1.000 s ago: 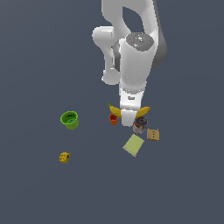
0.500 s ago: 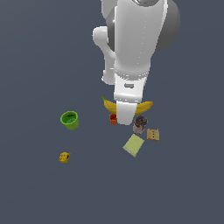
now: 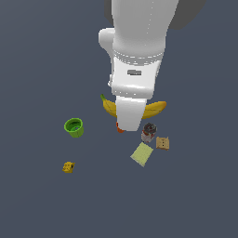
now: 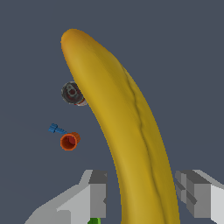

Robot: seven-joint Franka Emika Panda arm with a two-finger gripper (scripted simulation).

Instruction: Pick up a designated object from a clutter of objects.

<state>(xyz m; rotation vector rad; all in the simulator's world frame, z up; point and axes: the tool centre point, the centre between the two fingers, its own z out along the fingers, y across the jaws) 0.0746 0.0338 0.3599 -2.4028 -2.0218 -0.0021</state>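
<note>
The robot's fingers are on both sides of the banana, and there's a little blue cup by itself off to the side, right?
Almost. The gripper does straddle the banana, one finger each side, as the wrist view shows. But the cup standing alone is green, not blue; the exterior view shows it at that view's left, apart from the other items.

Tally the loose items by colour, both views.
Yellow: 2, banana, block
Green: 1, cup
Orange: 1, cup
Dark-topped: 1, can
Tan: 1, cracker square
Pale yellow-green: 1, flat card
Blue: 1, small piece by the orange cup
Total: 8
</note>
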